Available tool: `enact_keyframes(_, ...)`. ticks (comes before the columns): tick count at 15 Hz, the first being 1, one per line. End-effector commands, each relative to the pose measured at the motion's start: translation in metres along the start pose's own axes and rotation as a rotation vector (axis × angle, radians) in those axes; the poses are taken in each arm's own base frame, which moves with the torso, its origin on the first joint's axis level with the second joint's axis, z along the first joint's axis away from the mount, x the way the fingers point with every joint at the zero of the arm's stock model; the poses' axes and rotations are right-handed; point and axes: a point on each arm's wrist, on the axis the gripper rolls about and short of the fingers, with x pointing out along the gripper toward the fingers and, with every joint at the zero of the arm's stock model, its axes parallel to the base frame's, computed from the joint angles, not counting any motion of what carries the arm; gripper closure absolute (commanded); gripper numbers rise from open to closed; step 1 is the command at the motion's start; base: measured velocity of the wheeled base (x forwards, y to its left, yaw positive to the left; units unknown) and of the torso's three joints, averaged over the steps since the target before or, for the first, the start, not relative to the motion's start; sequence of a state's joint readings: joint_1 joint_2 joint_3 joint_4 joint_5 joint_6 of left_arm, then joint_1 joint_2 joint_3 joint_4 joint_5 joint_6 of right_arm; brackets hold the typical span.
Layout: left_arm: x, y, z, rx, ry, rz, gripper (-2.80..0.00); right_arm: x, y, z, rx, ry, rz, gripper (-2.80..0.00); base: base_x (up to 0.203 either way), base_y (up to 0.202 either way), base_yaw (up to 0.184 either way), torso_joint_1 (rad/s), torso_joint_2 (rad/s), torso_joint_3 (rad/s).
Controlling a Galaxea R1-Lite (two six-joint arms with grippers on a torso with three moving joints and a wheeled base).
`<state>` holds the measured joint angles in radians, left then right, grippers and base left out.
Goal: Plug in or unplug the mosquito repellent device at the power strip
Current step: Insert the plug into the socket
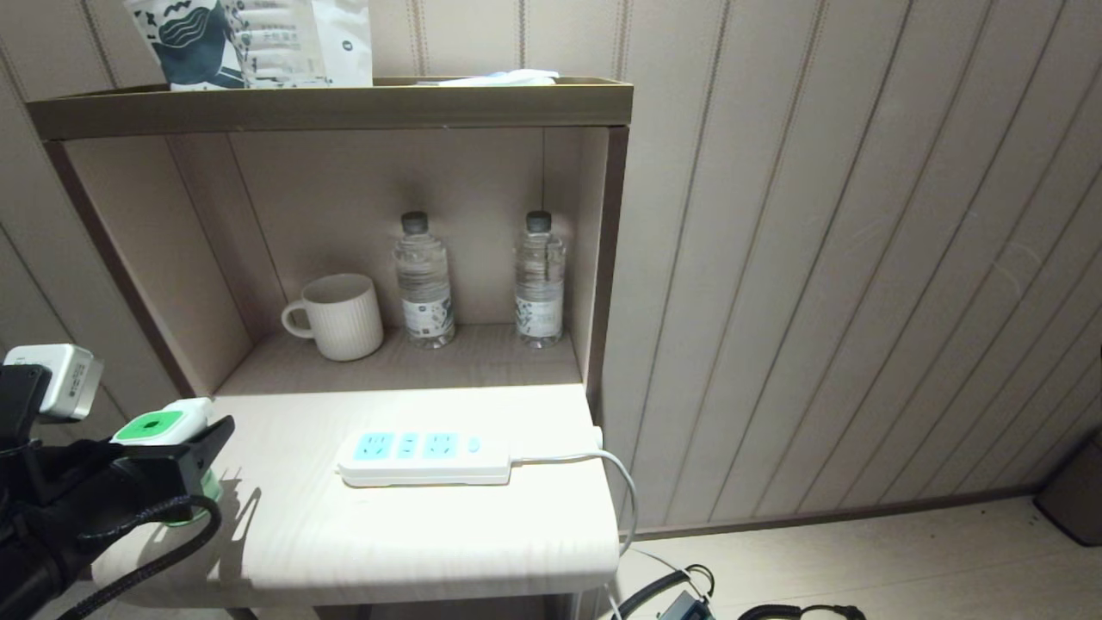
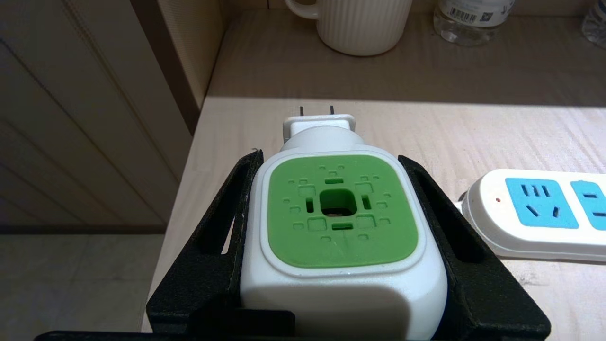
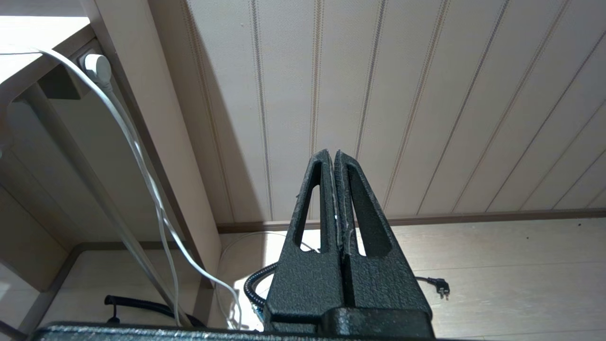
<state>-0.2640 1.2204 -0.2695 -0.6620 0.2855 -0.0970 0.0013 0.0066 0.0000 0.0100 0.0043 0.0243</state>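
Clamped from both sides, the jaws of the left gripper hold the white head of the mosquito repellent device, one black finger flat on each flank. That side-on grip looks deliberate: it leaves the green vented face clear and, more to the point, leaves the two metal prongs free at the far end, with nothing between them and a socket.

In the head view the device sits at the lower left of the frame, held above the left edge of the pale tabletop, its green bottle tucked behind the finger. It is well apart from the power strip, which lies flat at centre frame with its blue socket faces up and its white cord trailing off the right edge of the top.

Orientation now: the device's long axis runs away from the wrist, prongs leading, pointing toward the back of the alcove where the ribbed mug and two water bottles stand. So the prongs aim roughly level, not down at the sockets; my read is that the head needs tipping over before any insertion.

Over on the other side, the right gripper hangs low beside the cabinet with its fingers pressed together, holding nothing.
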Motion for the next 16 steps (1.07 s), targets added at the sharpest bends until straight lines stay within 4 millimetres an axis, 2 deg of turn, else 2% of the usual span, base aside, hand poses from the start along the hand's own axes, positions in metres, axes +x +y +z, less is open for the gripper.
enact_keyframes(1, -0.006, 0.001, 0.007, -0.005, -0.023, -0.002, 0.00, 0.000, 0.000, 0.000, 0.000, 0.000, 0.001, 0.00, 0.000, 0.000, 0.000, 0.000, 0.00, 0.000)
enact_keyframes(6, -0.009, -0.001, 0.038, 0.077, 0.000, 0.005, 0.00, 0.000, 0.000, 0.000, 0.000, -0.001, 0.001, 0.00, 0.000, 0.000, 0.000, 0.000, 0.00, 0.000)
enact_keyframes(8, -0.011, -0.003, 0.059, 0.105, 0.039, 0.004, 0.00, 0.000, 0.000, 0.000, 0.000, 0.000, 0.001, 0.00, 0.000, 0.000, 0.000, 0.000, 0.00, 0.000)
enact_keyframes(13, -0.031, -0.004, 0.090, 0.189, 0.276, -0.018, 0.00, 0.000, 0.000, 0.000, 0.000, 0.001, 0.001, 0.00, 0.000, 0.000, 0.000, 0.000, 0.00, 0.000)
enact_keyframes(16, -0.032, -0.010, 0.110, 0.214, 0.447, -0.092, 0.00, 0.000, 0.000, 0.000, 0.000, 0.001, 0.001, 0.00, 0.000, 0.000, 0.000, 0.000, 0.00, 0.000)
